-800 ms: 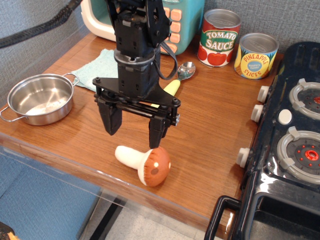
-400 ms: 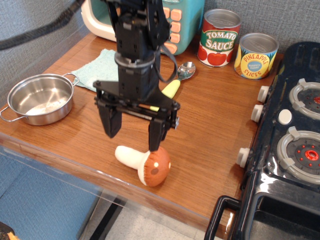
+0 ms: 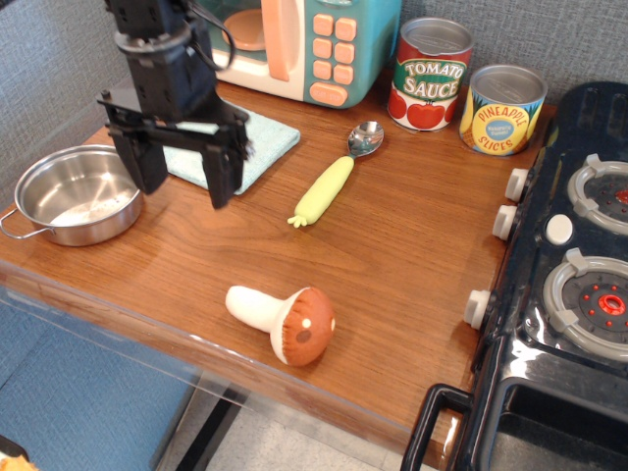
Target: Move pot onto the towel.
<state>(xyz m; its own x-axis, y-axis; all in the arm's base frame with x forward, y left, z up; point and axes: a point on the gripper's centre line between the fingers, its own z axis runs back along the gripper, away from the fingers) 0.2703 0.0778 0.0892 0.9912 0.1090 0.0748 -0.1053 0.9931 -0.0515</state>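
Note:
The shiny steel pot (image 3: 77,194) with wire loop handles sits empty at the table's front left. The teal towel (image 3: 258,143) lies behind and to the right of it, partly hidden by my arm. My black gripper (image 3: 183,177) hangs open and empty just right of the pot, in front of the towel's near edge. Its nearer finger is close to the pot's right rim; I cannot tell if it touches.
A toy mushroom (image 3: 286,321) lies near the front edge. A yellow-handled spoon (image 3: 335,175) lies mid-table. A toy microwave (image 3: 294,44) and two cans, tomato sauce (image 3: 429,75) and pineapple slices (image 3: 502,110), stand at the back. A toy stove (image 3: 569,275) fills the right.
My gripper has moved left and back, from above the mushroom to beside the pot. It stays open. The towel and spoon handle are now more exposed.

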